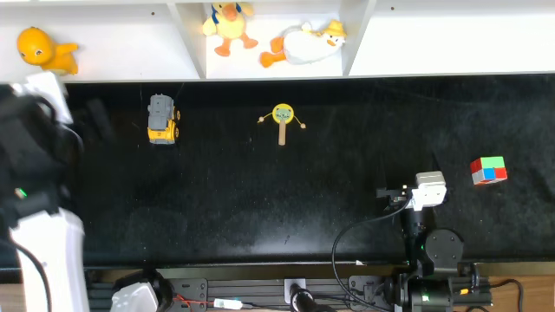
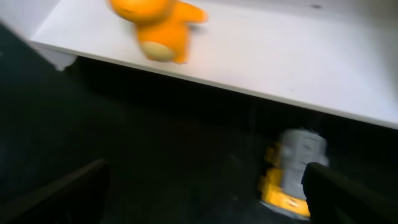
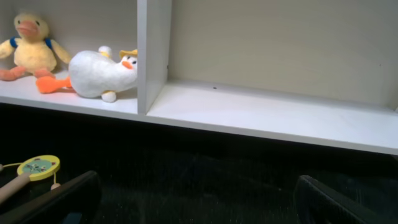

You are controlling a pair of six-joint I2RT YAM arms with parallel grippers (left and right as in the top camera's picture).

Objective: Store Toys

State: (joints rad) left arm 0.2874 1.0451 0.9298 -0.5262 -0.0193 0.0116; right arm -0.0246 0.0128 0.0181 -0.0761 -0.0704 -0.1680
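Observation:
A yellow and grey toy truck [image 1: 162, 119] stands on the black mat near the shelf's left part, and it also lies ahead of my left gripper [image 2: 205, 202]. That gripper hangs open above the mat, nothing between its fingers [image 2: 68, 190]. An orange plush [image 1: 43, 49] sits in the left shelf compartment [image 2: 261, 56]. A small rattle drum [image 1: 283, 121] lies mid-mat. A coloured cube [image 1: 488, 171] rests at the right. My right gripper [image 3: 199, 208] is open and empty, raised above the mat; its arm [image 1: 425, 195] stands at the front right.
The middle compartment holds a yellow duck [image 1: 229, 26] and a white goose [image 1: 305, 43]. The right compartment [image 3: 273, 115] has a bare white floor. A white divider [image 3: 152, 56] separates the two. My left arm [image 1: 35, 156] rises along the left edge.

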